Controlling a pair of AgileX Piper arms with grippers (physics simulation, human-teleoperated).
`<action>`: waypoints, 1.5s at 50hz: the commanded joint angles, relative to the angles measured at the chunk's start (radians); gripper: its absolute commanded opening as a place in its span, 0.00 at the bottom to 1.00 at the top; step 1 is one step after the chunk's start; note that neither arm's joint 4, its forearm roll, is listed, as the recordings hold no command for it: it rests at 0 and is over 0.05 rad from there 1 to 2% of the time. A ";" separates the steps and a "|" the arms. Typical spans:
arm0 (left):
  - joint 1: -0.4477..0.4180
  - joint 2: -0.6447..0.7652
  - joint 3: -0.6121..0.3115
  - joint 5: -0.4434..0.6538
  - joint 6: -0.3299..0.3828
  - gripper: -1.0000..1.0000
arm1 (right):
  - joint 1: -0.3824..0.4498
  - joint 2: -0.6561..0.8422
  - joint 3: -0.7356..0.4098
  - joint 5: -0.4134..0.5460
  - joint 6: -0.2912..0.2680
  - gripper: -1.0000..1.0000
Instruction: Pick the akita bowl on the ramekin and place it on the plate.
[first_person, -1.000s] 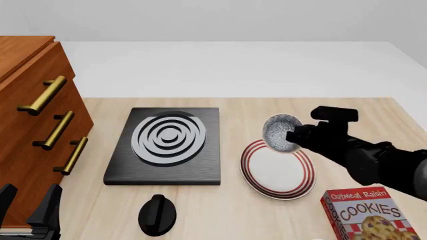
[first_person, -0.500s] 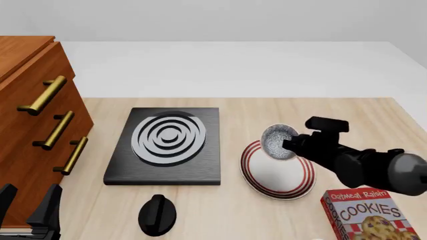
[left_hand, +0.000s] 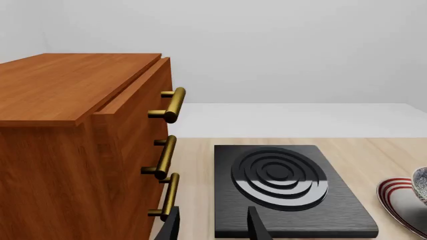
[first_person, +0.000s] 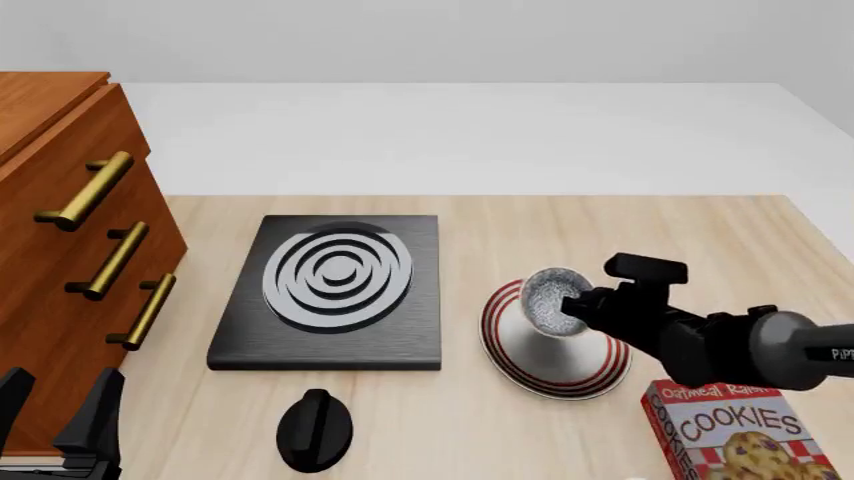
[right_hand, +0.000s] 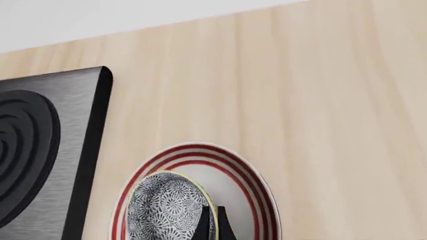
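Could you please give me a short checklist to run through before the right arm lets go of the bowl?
1. Right gripper pinching the rim of the akita bowl: ok, fingers closed on it in the right wrist view.
2. Bowl positioned over the plate: ok, inside the red rings.
3. Bowl resting on the plate rather than hanging above it: cannot tell.
4. Bowl level: not ok, it tilts in the front view.
5. Cookies box away from the plate: ok, beside it and apart.
6. Left gripper out of the way: ok, open near the drawer cabinet.
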 joint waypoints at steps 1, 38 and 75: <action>0.000 0.000 0.000 0.000 0.000 1.00 | 0.006 0.029 0.005 -0.030 0.020 0.00; 0.000 0.000 0.000 0.000 0.000 1.00 | 0.031 0.088 0.026 -0.085 0.063 0.00; 0.000 0.000 0.000 0.000 0.000 1.00 | -0.004 -0.506 0.071 0.220 -0.027 1.00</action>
